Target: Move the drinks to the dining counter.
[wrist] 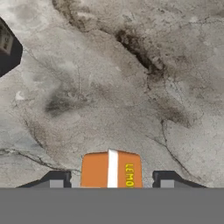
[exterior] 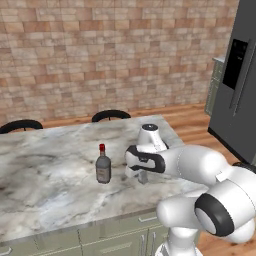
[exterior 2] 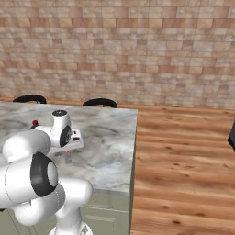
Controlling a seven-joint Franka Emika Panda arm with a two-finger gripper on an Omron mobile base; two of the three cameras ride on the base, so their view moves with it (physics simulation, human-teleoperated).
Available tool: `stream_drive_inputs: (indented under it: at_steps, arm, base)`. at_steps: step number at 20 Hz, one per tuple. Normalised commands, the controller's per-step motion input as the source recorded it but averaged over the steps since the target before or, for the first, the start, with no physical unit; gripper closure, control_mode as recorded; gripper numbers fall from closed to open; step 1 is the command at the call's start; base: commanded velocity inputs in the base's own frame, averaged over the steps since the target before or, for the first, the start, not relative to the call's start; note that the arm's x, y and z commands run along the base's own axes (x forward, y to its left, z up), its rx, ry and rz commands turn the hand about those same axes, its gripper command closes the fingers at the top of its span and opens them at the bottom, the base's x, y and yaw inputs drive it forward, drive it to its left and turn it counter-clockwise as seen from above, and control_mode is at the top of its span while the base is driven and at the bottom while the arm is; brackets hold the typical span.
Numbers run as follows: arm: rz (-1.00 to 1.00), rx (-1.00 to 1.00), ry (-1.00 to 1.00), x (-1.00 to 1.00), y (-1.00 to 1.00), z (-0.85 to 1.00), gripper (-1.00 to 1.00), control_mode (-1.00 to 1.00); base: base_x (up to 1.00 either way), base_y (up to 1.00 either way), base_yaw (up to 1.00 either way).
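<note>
The orange can [wrist: 111, 169] stands on the dining counter [exterior: 50, 170], between my fingertips. My gripper [wrist: 112, 181] is open, and a gap shows on each side between the can and the fingers [wrist: 57, 181]. The hand points down at the marble near the counter's right end, gripper [exterior: 143, 177] low over the top, gripper [exterior 2: 68, 156] behind the arm. The squat bottle [exterior: 103, 167] with its red cap stands upright on the counter, a short way left of the hand. Its dark body [wrist: 6, 48] sits at the upper left edge of the hand view, and its cap [exterior 2: 35, 122] peeks over the arm.
Two black stools [exterior: 111, 115] [exterior: 20, 125] stand along the counter's far side before a brick wall. A dark fridge [exterior: 240, 80] is at the right. Wood floor [exterior 2: 183, 160] lies beyond the counter's right edge [exterior 2: 134, 151]. Green drawer fronts [exterior: 115, 235] face the base.
</note>
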Motion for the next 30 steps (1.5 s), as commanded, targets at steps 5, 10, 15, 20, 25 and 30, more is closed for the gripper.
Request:
stream_drive_inputs:
  at_steps: [5,10,15,20,25,30]
  arm:
    - [0.00,0.00,0.00,-0.03,0.00,0.00,-1.00,-1.00]
    - [0.00,0.00,0.00,-0.13,0.00,0.19,-1.00,-1.00]
    - [0.00,0.00,-0.01,-0.23,0.00,0.46,-1.00,-1.00]
    - [0.00,0.00,-0.06,-0.18,-0.07,0.54,-1.00,-1.00]
    - [0.00,0.00,-0.07,-0.26,-0.12,0.71,-1.00,-1.00]
    - [0.00,0.00,-0.17,-0.32,-0.11,0.83,-1.00,-1.00]
  base:
    - [0.00,0.00,0.00]
    - [0.00,0.00,0.00]
    - [0.00,0.00,0.00]
    - [0.00,0.00,0.00]
    - [0.00,0.00,0.00]
    - [0.00,0.00,0.00]
